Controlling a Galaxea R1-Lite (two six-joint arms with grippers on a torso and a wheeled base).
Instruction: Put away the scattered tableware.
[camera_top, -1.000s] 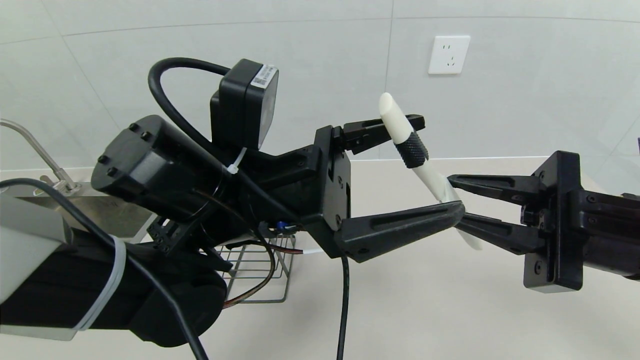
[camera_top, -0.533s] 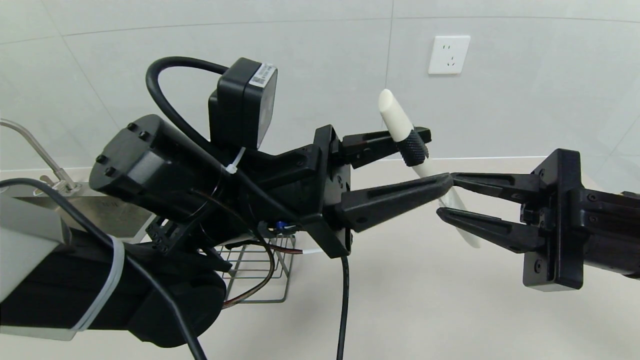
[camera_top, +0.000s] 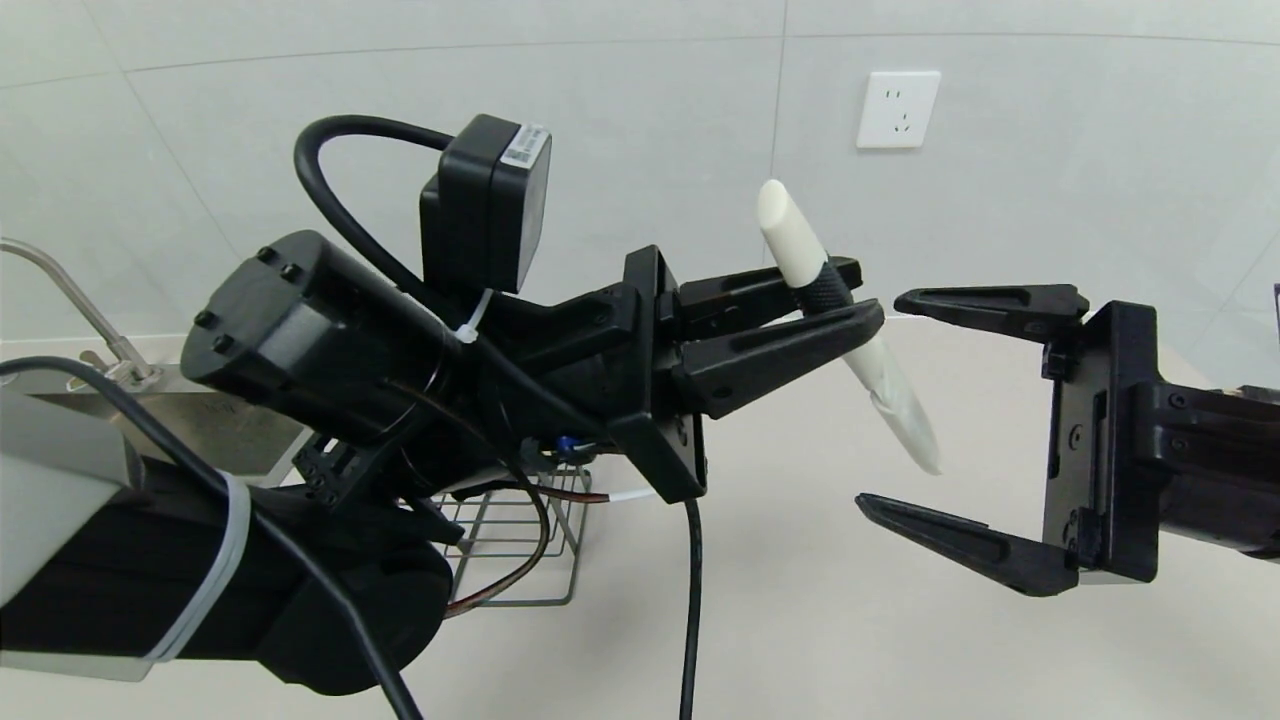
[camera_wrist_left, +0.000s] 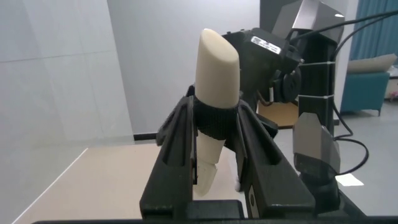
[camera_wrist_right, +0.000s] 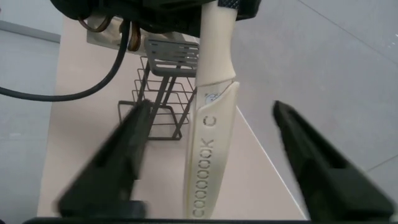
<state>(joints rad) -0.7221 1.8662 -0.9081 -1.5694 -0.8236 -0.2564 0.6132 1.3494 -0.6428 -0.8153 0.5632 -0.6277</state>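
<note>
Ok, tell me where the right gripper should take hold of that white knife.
Probably the knife's free lower length, below the black ribbed band, coming from the robot's right. The left gripper is shut on that band, and the lower length slants down between the open right gripper's fingers.

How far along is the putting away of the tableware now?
Done: nothing visibly stored; what the wire rack holds cannot be told. In hand: the left gripper is shut on the white utensil, held above the counter; the right gripper is open around its lower end, not touching. Left: probably placing the utensil in the rack.
</note>
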